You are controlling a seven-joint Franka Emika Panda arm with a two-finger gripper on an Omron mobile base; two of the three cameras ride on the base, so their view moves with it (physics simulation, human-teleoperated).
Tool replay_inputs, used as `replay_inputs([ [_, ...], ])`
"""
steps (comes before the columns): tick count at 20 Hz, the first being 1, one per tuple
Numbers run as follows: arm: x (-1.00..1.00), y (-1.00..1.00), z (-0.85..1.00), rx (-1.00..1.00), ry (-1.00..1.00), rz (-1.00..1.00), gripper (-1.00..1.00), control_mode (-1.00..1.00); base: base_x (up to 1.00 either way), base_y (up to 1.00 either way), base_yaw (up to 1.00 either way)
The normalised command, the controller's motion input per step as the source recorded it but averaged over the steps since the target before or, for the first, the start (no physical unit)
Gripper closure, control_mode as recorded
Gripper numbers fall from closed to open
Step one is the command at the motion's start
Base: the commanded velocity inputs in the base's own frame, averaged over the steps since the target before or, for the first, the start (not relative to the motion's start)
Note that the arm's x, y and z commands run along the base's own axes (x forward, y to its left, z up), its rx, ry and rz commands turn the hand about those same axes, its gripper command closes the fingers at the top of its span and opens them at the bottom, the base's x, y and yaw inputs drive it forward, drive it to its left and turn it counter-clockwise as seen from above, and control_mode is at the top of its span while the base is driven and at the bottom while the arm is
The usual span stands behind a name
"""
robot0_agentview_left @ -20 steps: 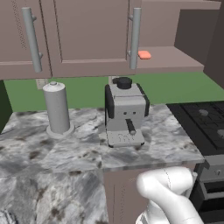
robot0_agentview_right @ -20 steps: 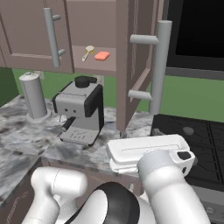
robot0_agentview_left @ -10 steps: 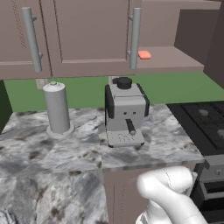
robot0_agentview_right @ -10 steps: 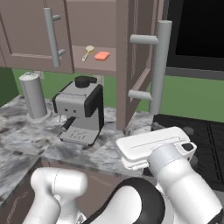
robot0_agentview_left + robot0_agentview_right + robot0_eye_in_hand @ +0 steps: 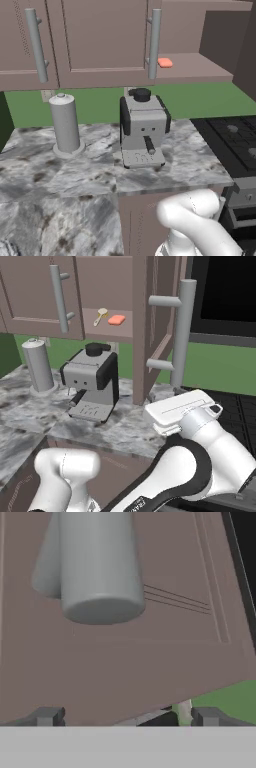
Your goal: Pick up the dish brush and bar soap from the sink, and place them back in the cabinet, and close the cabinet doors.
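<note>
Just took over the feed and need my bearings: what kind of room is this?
A kitchen, evidently: a grey coffee machine on a marbled stone counter, taupe-brown wall cabinets above, and a black stovetop alongside.

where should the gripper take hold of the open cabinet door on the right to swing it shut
Probably the long vertical bar handle of the open cabinet door. It stands off the panel on two posts, so the open gripper could close around its lower end, coming from below, where the hand view already faces it.
</note>
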Motion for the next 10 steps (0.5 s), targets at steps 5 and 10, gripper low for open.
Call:
replay_inputs([
  [5, 0.36, -0.04, -0.08, 0.03, -0.04, 0.14, -1.0, -1.0, 0.0, 0.0, 0.0],
  [10, 0.08, 0.07, -0.03, 0.0, -0.03, 0.14, -1.0, -1.0, 0.0, 0.0, 0.0],
])
